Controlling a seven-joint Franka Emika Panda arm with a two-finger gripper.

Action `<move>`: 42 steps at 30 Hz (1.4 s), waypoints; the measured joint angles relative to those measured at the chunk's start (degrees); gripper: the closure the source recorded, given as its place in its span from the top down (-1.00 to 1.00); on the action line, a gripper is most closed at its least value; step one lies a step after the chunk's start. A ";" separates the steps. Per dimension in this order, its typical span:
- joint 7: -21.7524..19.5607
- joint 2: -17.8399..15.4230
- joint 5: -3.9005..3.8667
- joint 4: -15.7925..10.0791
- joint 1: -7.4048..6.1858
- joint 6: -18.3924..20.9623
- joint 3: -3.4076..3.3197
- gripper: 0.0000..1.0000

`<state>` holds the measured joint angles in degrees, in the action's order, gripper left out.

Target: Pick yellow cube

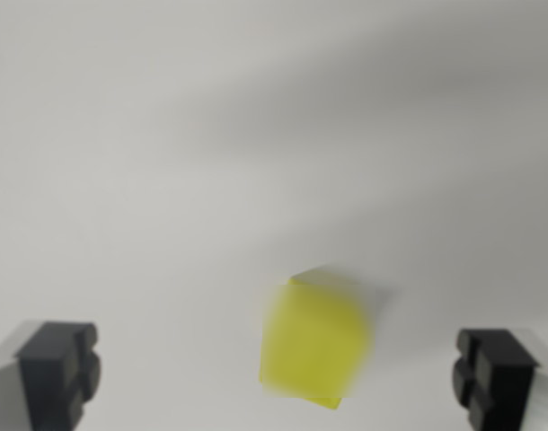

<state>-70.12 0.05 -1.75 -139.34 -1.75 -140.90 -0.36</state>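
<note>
At the wrist view's left, low in the corner, sits one dark pad [58, 373] of the gripper [274, 382], blocky and black, backed by a pale grey finger that runs off the bottom edge. Its tip stands clear of everything; only the plain surface lies beside it.

The table [166, 135] is a bare, light grey sheet that fills the picture. No edge or corner of it is in view, so the cube's place on it can be given only against the gripper. Soft, broad shadows cross the upper right part in slanting bands.

Right of middle and low in the picture lies the cube [316, 341], yellow and blurred, turned so that one corner points up and away from the camera. It rests on the table between the two pads, nearer the right one, touching neither. A faint shadow lies along its upper right side.

At the wrist view's right, low in the corner, is the other pad [491, 377], also black on a pale finger. The jaws stand wide apart, with nothing held; the gap between them is far broader than the cube.
</note>
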 joint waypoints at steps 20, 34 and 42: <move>-7.12 1.40 0.11 -7.81 -0.71 -8.65 0.00 1.00; -12.00 3.69 0.36 -12.48 -1.29 -15.23 0.00 1.00; -14.73 5.53 0.63 -14.81 -1.67 -19.23 0.00 1.00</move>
<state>-84.85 5.58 -1.12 -154.15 -3.43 -160.13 -0.36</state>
